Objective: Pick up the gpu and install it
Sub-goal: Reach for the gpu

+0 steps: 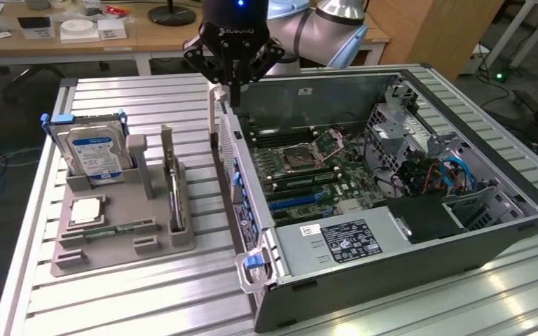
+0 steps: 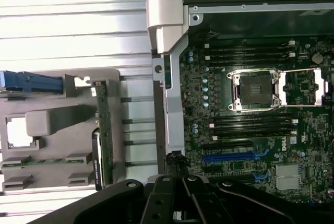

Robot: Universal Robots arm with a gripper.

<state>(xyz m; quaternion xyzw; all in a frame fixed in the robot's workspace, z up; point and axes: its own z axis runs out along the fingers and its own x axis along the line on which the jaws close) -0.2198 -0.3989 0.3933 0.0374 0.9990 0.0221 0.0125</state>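
Observation:
The gpu (image 1: 170, 183) stands on its edge in a slot of the grey holder (image 1: 120, 241), its dark board thin and upright. In the wrist view the gpu (image 2: 103, 130) shows as a narrow strip along the holder's edge. My gripper (image 1: 235, 96) hangs shut, with nothing between its fingers. It is above the rear wall of the open computer case (image 1: 372, 280), to the exterior view's right of the holder and apart from the gpu. Seen from the wrist, the gripper (image 2: 178, 174) hovers over the case's edge near the blue slot (image 2: 235, 156) on the motherboard (image 2: 250, 130).
A hard drive (image 1: 96, 150) with a blue label stands in the holder, with a processor (image 1: 87, 210) lying flat and a memory stick (image 1: 115, 229) standing on its long edge in front of it. Cables and a drive cage (image 1: 437, 175) crowd the case's far side. The table (image 1: 138, 294) is ribbed metal.

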